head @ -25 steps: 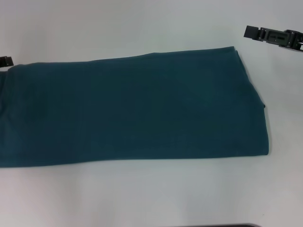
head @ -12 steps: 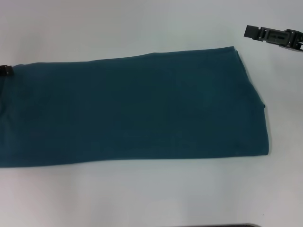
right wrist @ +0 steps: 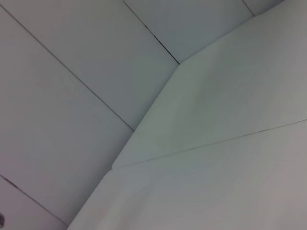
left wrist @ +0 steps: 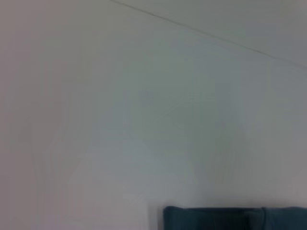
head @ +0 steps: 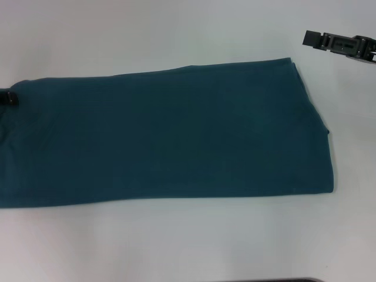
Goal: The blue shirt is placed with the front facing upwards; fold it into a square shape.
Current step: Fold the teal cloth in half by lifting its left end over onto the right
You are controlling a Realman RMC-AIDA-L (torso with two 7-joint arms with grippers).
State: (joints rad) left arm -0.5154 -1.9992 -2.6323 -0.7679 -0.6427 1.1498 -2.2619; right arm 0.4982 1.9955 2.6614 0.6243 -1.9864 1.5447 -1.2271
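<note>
The blue shirt (head: 170,135) lies flat on the white table (head: 176,29) as a long, plain teal band running from the left border to a folded end at the right. No lettering shows. Only a small black tip of my left gripper (head: 7,98) is in the head view, at the left border over the shirt's far left corner. A strip of the blue shirt (left wrist: 230,218) shows in the left wrist view. My right gripper (head: 311,40) hovers at the far right, off the cloth, beyond the shirt's far right corner.
A dark edge (head: 264,280) runs along the near border of the head view. The right wrist view shows a corner of the white table (right wrist: 216,158) with pale floor tiles (right wrist: 72,96) beyond it.
The left gripper's tip has slid nearer along the left border and now overlaps the shirt's far left corner. The right gripper and the shirt have not moved.
</note>
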